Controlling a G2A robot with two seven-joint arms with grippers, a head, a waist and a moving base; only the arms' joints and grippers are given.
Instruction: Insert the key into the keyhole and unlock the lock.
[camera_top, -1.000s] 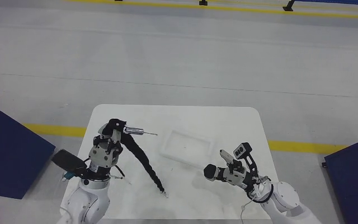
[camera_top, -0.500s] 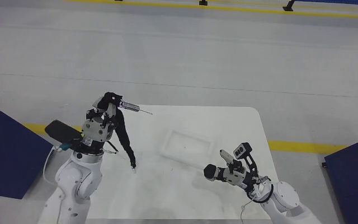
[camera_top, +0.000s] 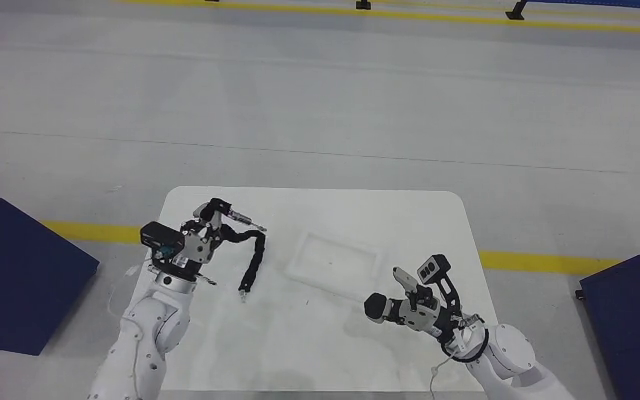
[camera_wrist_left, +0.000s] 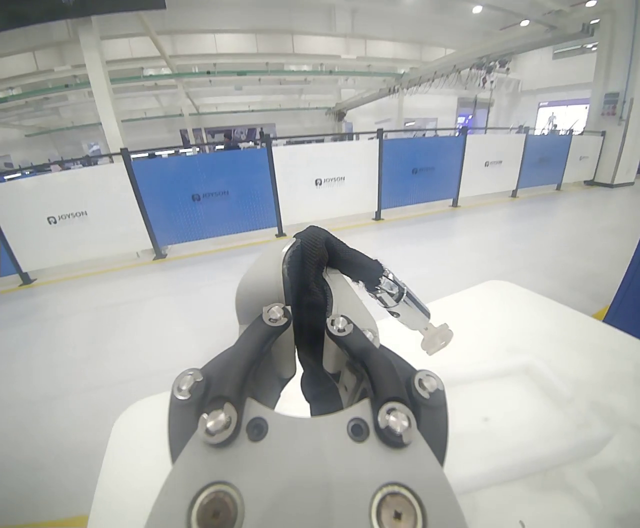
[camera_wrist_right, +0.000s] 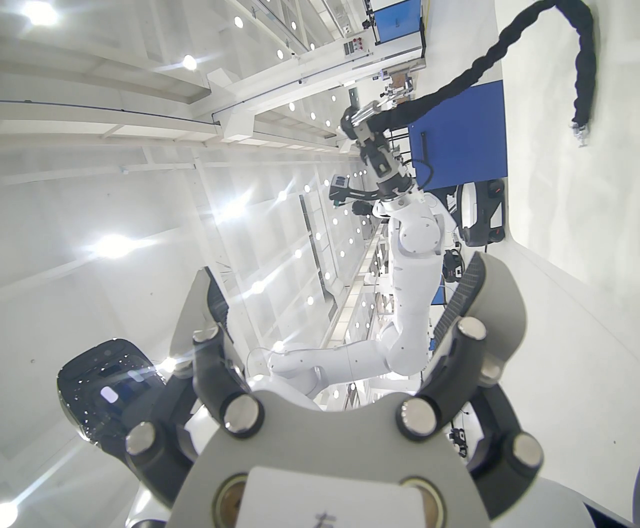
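Note:
A black sleeved cable lock trails over the left part of the white table. My left gripper is shut on the cable just behind its shiny metal end, which sticks out past the fingers and carries a clear plastic tip. The cable's free end lies on the table, with a small metal piece on it. My right gripper hovers over the table's right front, open with nothing between its fingers.
A shallow rectangular recess lies in the table's middle, between the two arms. Blue barrier panels stand off the table's left and right sides. The table's far edge borders open grey floor.
The left arm swung up and left with the cable, then came down lower. The cable, stretched out a second ago, now curls on the table nearer the left gripper. The right arm kept still.

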